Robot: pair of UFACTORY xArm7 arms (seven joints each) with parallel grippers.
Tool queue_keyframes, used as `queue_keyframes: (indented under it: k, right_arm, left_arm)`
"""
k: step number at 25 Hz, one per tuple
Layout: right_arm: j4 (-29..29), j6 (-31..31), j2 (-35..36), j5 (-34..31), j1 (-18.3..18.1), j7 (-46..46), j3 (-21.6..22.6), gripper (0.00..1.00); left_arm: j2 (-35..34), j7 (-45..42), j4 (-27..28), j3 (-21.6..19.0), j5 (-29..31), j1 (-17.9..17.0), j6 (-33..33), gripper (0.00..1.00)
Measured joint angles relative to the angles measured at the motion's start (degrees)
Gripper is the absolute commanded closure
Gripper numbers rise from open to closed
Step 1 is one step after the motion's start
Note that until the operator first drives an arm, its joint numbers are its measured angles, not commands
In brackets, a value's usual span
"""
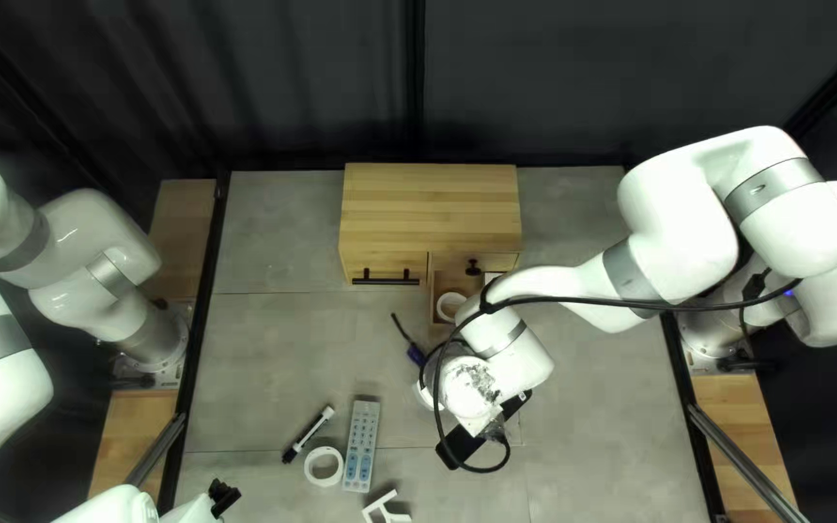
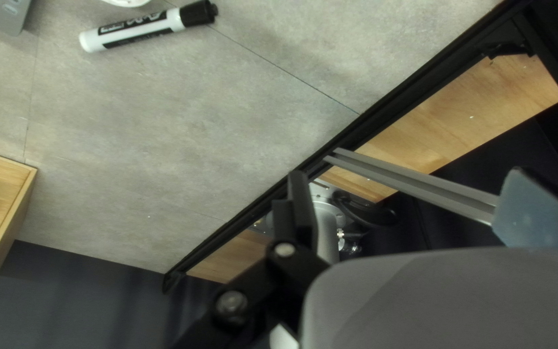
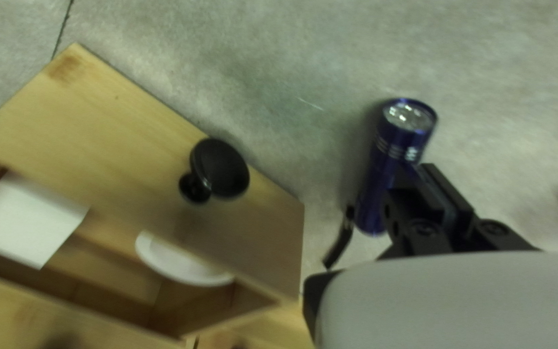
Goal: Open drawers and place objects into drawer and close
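The dark blue metal flashlight [image 3: 395,160] is a short ribbed cylinder w/ a shiny lens face. Its long axis runs fwd along the right end effector [image 3: 422,191], lens end pointing ahead and away from it. The tail end sits back toward the wrist, w/ a thin black strap [image 3: 338,242] trailing off it. The barrel lies tight against the side of the right end effector. Can't tell how far that end effector is open or whether it has real hold of the flashlight. Also can't tell whether the flashlight touches the grey, stone-textured worktop [image 1: 593,421] under it.

Beside the right end effector, on the flashlight's side & near it, is the pulled-out drawer [image 3: 129,140] of a light wooden box [image 1: 429,211]. The drawer has a smooth pale-grain front and a round black knob [image 3: 213,169]. Inside it are a flat white block [image 3: 22,232] and the curved rim of a white ring [image 3: 182,264]. The flashlight is outside the drawer, apart from its front.

The left end effector [image 2: 410,203] is wide open, nothing btwn its jaws, and hangs over the worktop's black edge strip [image 2: 405,97]. Well ahead of it a white-barrelled marker [image 2: 148,26] w/ a black cap lies flat on the worktop.
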Motion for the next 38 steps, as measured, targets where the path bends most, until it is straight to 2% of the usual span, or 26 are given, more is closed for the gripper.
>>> queue_keyframes:
  k: [1, 3, 23, 26, 28, 29, 30, 31, 33, 36, 38]
  right_arm:
    - [-0.1, 0.1, -0.1, -0.2, 0.1, 0.2, -0.1, 0.11]
    - [-0.2, 0.1, 0.1, -0.4, 0.2, 0.5, -0.1, 0.00]
    - [1.0, -1.4, 4.2, 1.3, -1.1, -0.8, 0.2, 0.00]
    - [1.2, -2.1, 4.9, 1.7, -1.5, -0.7, 0.1, 0.07]
    - [1.3, -2.5, 5.2, 2.0, -1.8, -0.6, 0.1, 0.17]
    - [1.2, -2.8, 5.3, 2.1, -2.0, -0.6, 0.1, 0.33]
    - [1.2, -3.0, 5.3, 2.3, -2.1, -0.6, 0.1, 0.33]
    - [1.1, -3.1, 5.3, 2.4, -2.3, -0.5, 0.1, 0.68]
    - [1.1, -3.2, 5.3, 2.6, -2.4, -0.5, 0.1, 0.86]
    - [1.3, -3.6, 5.6, 2.9, -2.6, -0.4, 0.1, 0.93]
    - [1.5, -3.8, 5.9, 3.1, -2.7, -0.4, 0.1, 0.93]
  left_arm:
    - [0.0, 0.0, 0.0, 0.0, 0.0, 0.0, 0.0, 0.00]
    - [0.0, 0.0, 0.0, 0.0, 0.0, 0.0, 0.0, 0.00]
    - [0.0, 0.0, 0.0, 0.0, 0.0, 0.0, 0.0, 0.00]
    - [0.0, 0.0, 0.0, 0.0, 0.0, 0.0, 0.0, 0.00]
    - [0.0, 0.0, 0.0, 0.0, 0.0, 0.0, 0.0, 0.00]
    - [0.0, 0.0, 0.0, 0.0, 0.0, 0.0, 0.0, 0.00]
    - [0.0, 0.0, 0.0, 0.0, 0.0, 0.0, 0.0, 0.00]
    - [0.0, 0.0, 0.0, 0.0, 0.0, 0.0, 0.0, 0.00]
    - [0.0, 0.0, 0.0, 0.0, 0.0, 0.0, 0.0, 0.00]
    - [0.0, 0.0, 0.0, 0.0, 0.0, 0.0, 0.0, 0.00]
    - [0.0, 0.0, 0.0, 0.0, 0.0, 0.0, 0.0, 0.00]
